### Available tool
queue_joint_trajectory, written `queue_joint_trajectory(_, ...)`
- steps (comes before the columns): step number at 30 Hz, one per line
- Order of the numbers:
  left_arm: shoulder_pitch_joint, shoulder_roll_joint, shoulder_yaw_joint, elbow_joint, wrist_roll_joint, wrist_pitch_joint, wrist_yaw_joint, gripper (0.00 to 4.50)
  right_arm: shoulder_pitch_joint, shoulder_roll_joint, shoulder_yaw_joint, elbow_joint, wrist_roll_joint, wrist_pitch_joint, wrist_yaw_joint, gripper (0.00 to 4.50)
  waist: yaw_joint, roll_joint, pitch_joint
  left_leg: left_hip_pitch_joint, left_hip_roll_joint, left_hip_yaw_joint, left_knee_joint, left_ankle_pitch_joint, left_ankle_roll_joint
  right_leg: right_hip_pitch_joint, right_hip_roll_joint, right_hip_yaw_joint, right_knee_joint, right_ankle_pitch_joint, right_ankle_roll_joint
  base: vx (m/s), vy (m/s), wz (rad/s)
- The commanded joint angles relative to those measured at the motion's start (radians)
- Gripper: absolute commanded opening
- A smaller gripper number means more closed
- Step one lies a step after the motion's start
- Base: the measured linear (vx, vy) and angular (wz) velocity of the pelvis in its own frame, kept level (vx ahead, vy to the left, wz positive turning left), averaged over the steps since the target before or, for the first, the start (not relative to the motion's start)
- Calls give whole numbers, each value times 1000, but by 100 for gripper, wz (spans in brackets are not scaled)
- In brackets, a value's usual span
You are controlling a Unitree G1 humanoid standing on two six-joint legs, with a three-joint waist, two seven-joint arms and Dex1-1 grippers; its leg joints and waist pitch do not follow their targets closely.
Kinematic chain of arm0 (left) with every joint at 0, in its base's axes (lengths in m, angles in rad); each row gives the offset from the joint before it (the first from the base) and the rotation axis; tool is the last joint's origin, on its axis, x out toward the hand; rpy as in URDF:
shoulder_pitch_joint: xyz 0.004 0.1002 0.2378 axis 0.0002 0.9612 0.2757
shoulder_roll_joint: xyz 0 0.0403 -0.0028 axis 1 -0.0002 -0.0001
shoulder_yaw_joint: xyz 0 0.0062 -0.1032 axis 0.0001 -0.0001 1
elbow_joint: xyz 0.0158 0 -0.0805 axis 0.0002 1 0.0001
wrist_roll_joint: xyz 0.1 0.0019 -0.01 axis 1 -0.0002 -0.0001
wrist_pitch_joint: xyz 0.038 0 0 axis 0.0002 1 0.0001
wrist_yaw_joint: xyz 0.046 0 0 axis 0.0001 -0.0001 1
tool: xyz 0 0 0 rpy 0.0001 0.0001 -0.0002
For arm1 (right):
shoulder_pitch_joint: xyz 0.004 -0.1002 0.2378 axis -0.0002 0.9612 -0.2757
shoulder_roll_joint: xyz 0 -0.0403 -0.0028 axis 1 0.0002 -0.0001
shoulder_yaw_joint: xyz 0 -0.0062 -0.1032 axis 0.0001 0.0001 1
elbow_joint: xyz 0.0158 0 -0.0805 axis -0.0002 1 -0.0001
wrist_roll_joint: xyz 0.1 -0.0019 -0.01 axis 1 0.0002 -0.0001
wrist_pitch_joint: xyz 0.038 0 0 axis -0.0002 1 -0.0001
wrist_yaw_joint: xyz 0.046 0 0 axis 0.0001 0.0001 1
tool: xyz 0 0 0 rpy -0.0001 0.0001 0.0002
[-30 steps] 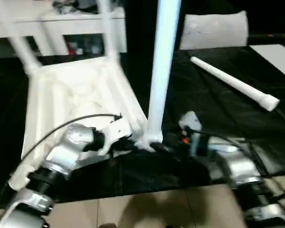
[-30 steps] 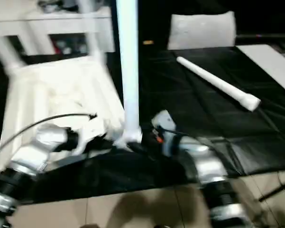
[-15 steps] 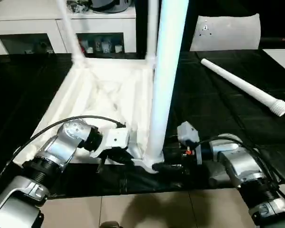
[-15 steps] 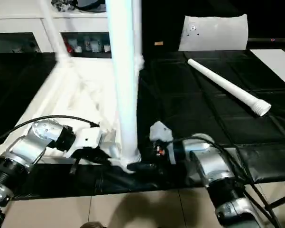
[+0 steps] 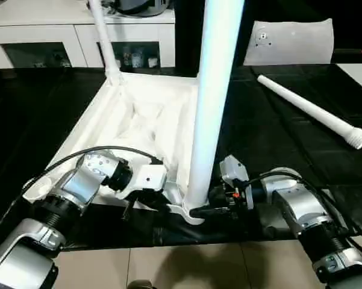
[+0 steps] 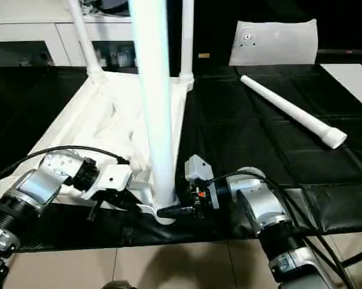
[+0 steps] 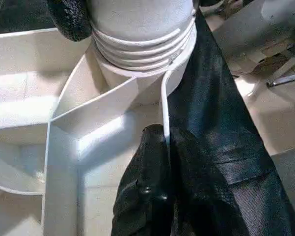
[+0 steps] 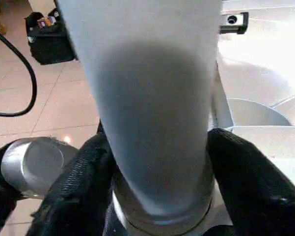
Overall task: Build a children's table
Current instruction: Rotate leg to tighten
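Right wrist view, right tool gripping table leg

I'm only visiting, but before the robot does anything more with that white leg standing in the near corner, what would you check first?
1. Upright leg seated in near corner socket: threads show above the socket, so cannot tell whether it is fully home.
2. Right gripper around the leg's base: ok, a finger on each side.
3. Left gripper steadying the tabletop: ok, shut on the thin rim wall beside the socket.
4. Two far legs standing in their sockets: ok.
5. Fourth leg available: ok, lying loose on the black work table.
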Motion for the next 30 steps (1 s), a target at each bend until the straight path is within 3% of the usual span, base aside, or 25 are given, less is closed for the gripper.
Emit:
queue_joint_trajectory(1, -9, -8, -56, 13, 36, -24, -40, 0, -16, -6, 24, 12, -8, 0, 31, 264, -9, 5, -68, -5, 67, -10, -70, -105, 59, 63, -86, 77, -59, -331, -89, 0, 0, 0)
queue_joint_trajectory(7, -9, -7, -56, 27, 42, -36, -32, 0, -14, -9, 36, 20, -24, -16, 34, 237, -10, 4, -65, -1, 65, -9, -72, -130, 51, 62, -87, 76, -68, -393, -66, 0, 0, 0)
queue_joint_trajectory(14, -5, -7, -51, 33, 42, -38, -26, 0, -20, 4, 35, 35, -40, -29, -5, 220, -12, 2, -65, -2, 65, -10, -74, -131, 51, 63, -87, 75, -68, -396, -64, 0, 0, 0)
queue_joint_trajectory(15, -4, -6, -50, 35, 43, -39, -23, 0, -21, 7, 30, 37, -29, 2, -8, 274, -13, 4, -64, -1, 65, -10, -74, -134, 50, 62, -87, 75, -69, -400, -63, 0, 0, 0)
queue_joint_trajectory(17, -5, -4, -47, 39, 44, -43, -20, 0, -21, 6, 30, 36, -29, 5, -9, 274, -14, 2, -64, -1, 65, -11, -74, -139, 50, 63, -87, 74, -70, -408, -58, 0, 0, 0)
queue_joint_trajectory(30, -3, -3, -42, 44, 47, -49, -11, 0, 20, 12, 39, 9, -62, -48, -69, 395, -15, 5, -63, -1, 62, -10, -74, -146, 42, 61, -87, 73, -75, -428, -45, 0, 0, 0)
